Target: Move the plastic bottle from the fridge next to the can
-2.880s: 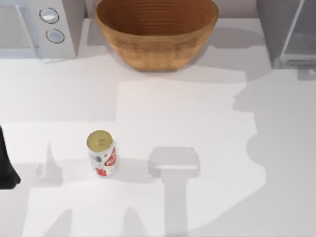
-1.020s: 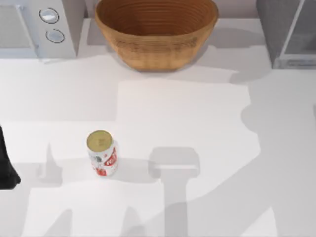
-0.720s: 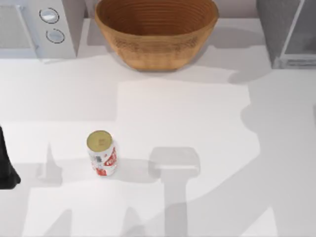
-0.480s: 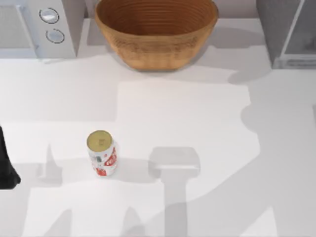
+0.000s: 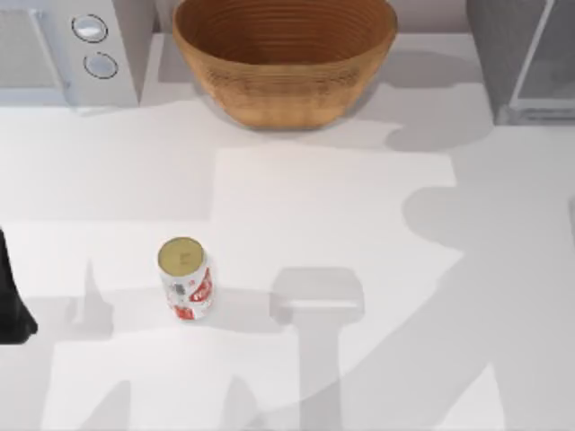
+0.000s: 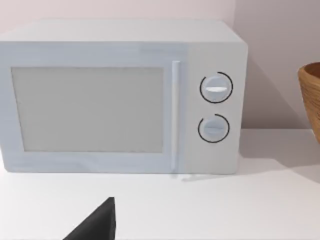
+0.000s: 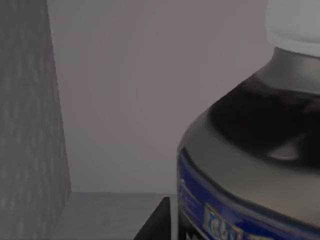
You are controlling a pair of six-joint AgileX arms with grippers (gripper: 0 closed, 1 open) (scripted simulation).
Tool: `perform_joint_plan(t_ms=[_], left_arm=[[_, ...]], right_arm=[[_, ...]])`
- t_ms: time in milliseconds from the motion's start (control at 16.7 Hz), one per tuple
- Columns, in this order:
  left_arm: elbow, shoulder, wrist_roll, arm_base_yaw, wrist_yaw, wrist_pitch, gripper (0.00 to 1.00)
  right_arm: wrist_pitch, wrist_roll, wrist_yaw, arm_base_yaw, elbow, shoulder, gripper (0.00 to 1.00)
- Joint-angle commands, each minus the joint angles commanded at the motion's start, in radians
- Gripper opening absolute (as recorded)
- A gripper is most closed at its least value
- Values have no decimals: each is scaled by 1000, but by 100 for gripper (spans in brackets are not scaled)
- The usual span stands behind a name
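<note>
Right wrist view: plastic bottle (image 7: 260, 165) looms close inside the fridge (image 7: 30, 110); arm's worktop shadow has shifted; hand's grip cannot be told.

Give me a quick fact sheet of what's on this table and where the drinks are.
Drink can: small white can with red markings and gold top, upright, left-centre of the white table
Bottle: clear plastic bottle of dark drink, white cap, blue label, close before the right wrist camera, grey walls around it
Back left: white microwave with two dials
Back middle: brown woven basket
Back right: grey fridge
</note>
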Motion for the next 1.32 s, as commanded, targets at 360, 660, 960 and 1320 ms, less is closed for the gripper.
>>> perform_joint_plan(t_ms=[360,660,960,1320], left_arm=[[0,0,0,0,0,0,100],[0,0,0,0,0,0,100],[0,0,0,0,0,0,100],[0,0,0,0,0,0,100]], right_arm=[[-18,1,-1,0,4,-18,0],[31,-4,-32,-19,-162,-141,0],[115,1,-73,-61,-476,-344,0],[161,4,-92,-85,-601,-446,0]])
